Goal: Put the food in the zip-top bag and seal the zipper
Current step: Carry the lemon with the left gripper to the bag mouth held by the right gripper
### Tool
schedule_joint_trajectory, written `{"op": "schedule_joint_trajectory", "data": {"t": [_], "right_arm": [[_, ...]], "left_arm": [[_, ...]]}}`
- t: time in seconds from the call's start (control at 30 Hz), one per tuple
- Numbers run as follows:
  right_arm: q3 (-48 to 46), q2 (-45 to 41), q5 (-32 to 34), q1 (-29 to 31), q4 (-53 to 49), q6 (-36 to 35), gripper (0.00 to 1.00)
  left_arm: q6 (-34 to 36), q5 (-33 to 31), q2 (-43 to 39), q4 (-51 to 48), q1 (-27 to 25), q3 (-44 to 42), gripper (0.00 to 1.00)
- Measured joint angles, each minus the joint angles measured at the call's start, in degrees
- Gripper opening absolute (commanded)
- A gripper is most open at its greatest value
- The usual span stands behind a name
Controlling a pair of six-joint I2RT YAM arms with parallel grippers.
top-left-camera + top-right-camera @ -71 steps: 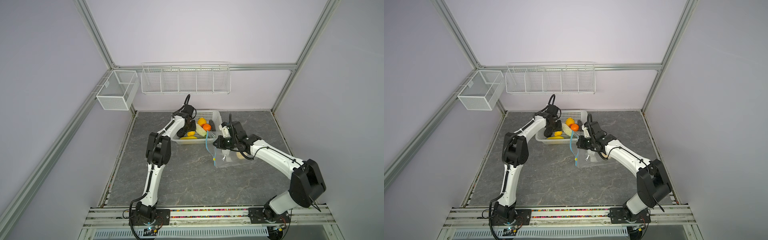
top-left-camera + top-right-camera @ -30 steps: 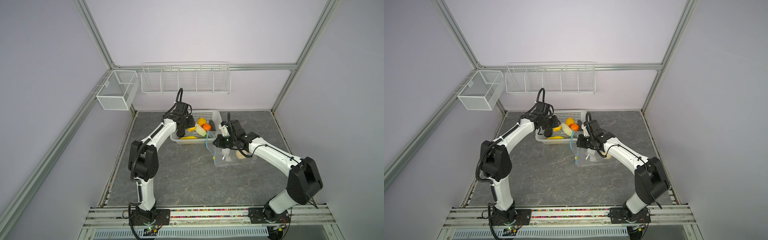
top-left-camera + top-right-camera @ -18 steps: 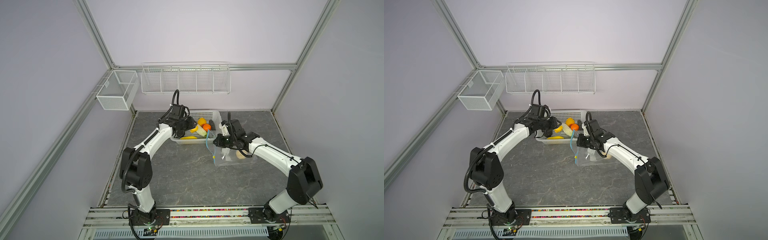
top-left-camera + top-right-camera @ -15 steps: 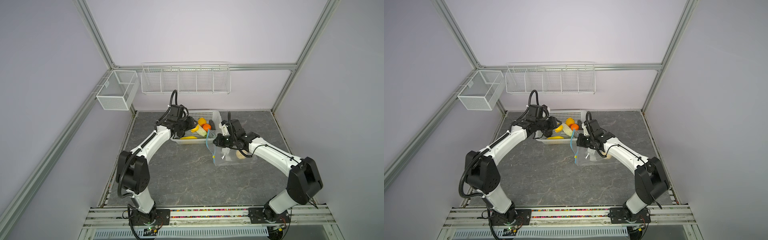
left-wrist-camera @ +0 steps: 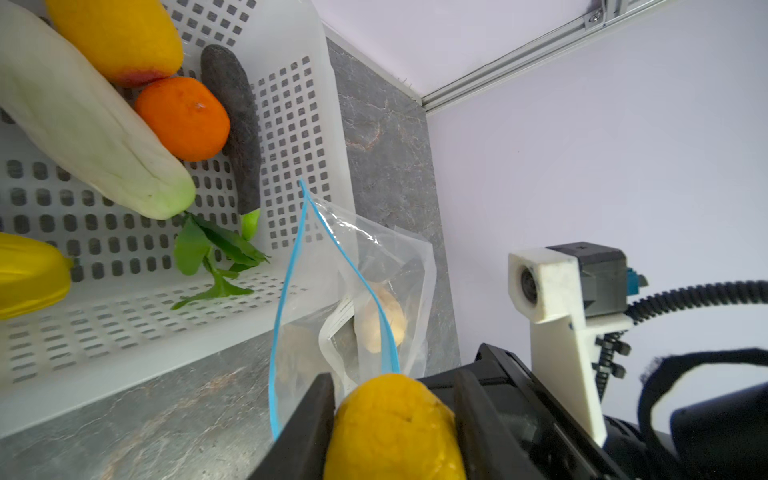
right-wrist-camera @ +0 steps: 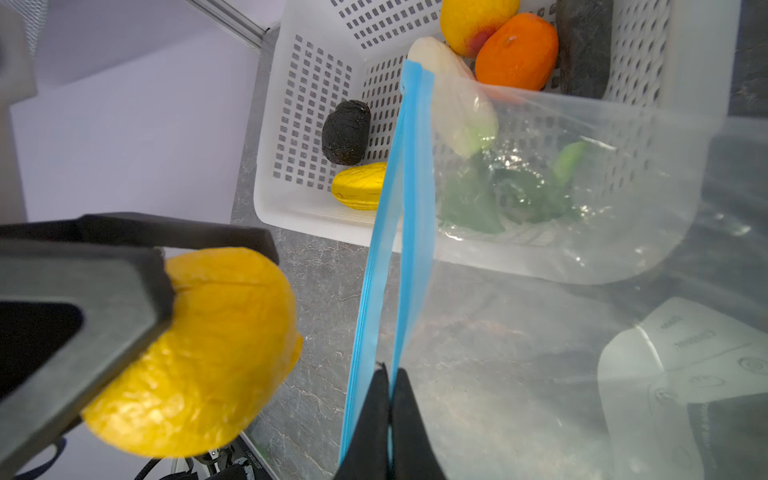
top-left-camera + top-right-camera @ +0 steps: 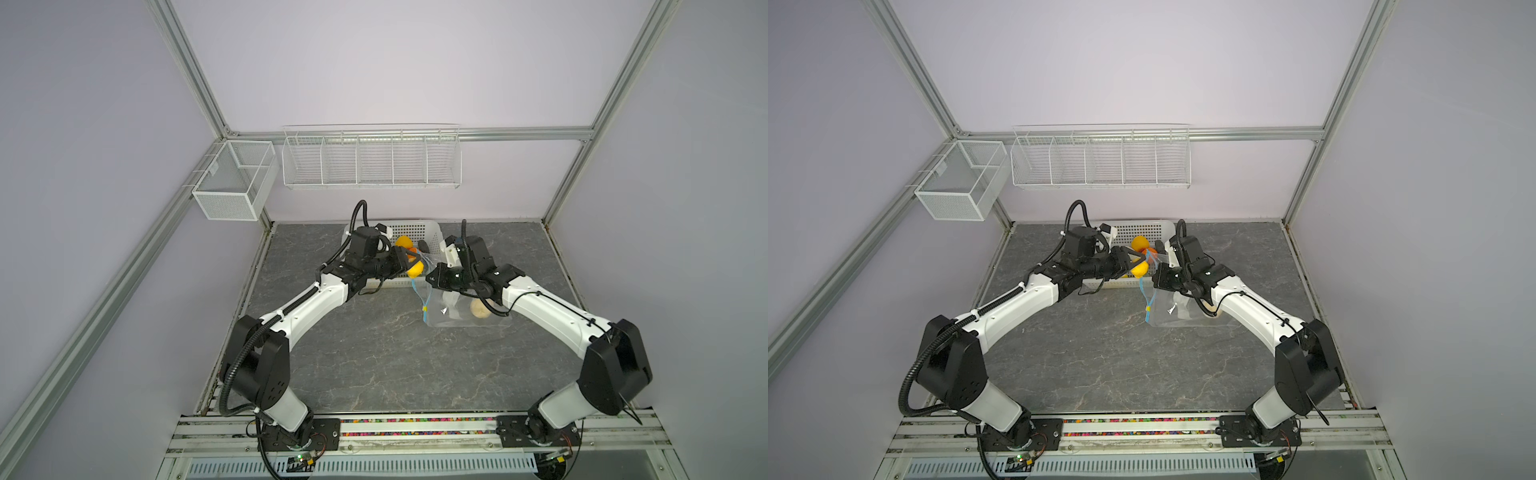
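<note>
My left end effector (image 5: 390, 384) is clamped on a yellow fruit (image 6: 208, 353), just beside the open mouth of the zip-top bag (image 7: 457, 318). My right end effector (image 6: 390, 376) is clenched on the blue zipper (image 6: 409, 166), holding that edge raised. The bag rests on the desk (image 7: 353, 353) against the white basket (image 7: 411, 228), with a beige piece (image 7: 478, 308) inside.

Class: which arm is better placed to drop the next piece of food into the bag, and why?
Left. The left gripper grips a yellow fruit right beside the mouth of the zip-top bag. The right gripper is shut on the zipper strip, holding the bag up, so it is not free.
</note>
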Motion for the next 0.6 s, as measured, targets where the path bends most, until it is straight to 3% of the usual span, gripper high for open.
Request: {"op": "schedule_joint_trajectory", "data": {"t": [0.6], "right_arm": [[-0.4, -3.1, -1.1, -0.5, 0.1, 1.4, 0.06]], "left_arm": [[-6.0, -0.1, 1.9, 9.0, -2.2, -3.0, 0.36]]}}
